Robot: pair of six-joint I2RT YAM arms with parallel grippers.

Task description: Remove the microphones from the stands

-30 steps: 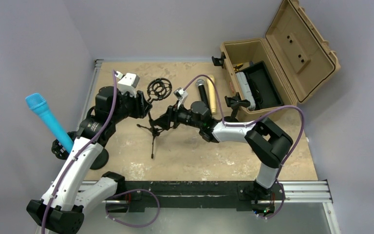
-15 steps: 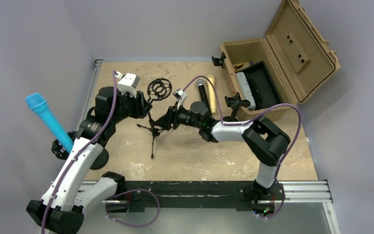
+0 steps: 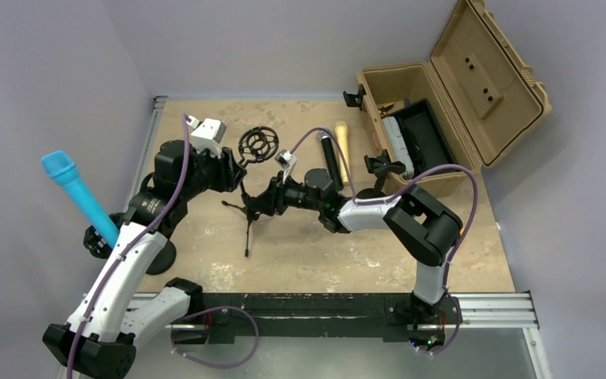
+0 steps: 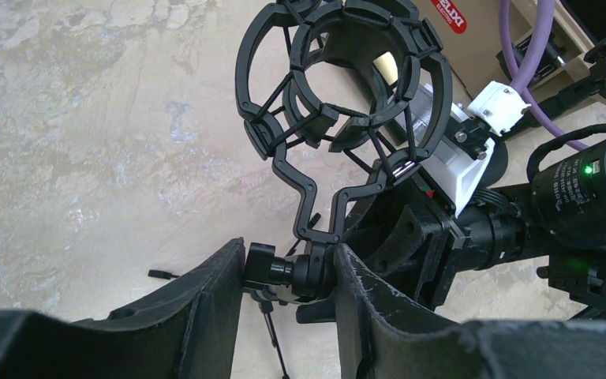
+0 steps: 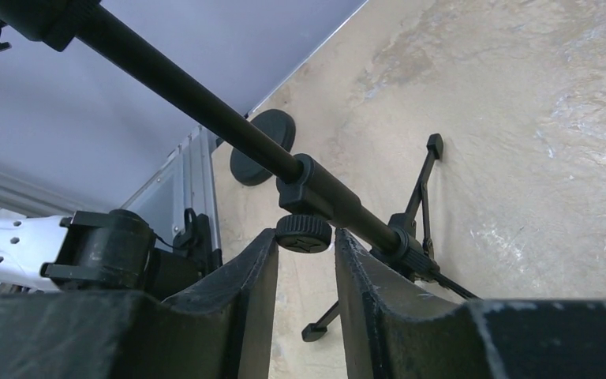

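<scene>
Left of the centre of the table (image 3: 442, 237), both grippers are clamping the stand (image 3: 246, 225).
The left gripper (image 4: 288, 257) is squeezing the joint (image 4: 284, 274) under the mount (image 4: 434, 79); the right gripper (image 5: 304, 246) is pinching the knob (image 5: 304, 231) on the pole (image 5: 205, 103).

Top external: fixed high behind both arm bases; looked steeply down over the whole tabletop (image 3: 323, 253).
Left wrist: sat close behind the left claw (image 4: 288, 272); faced the shock mount (image 4: 339, 87), tabletop beyond.
Right wrist: sat low behind the right claw (image 5: 305, 237); looked down along the tripod stand (image 5: 323, 193).
All three views shared that stand.
</scene>
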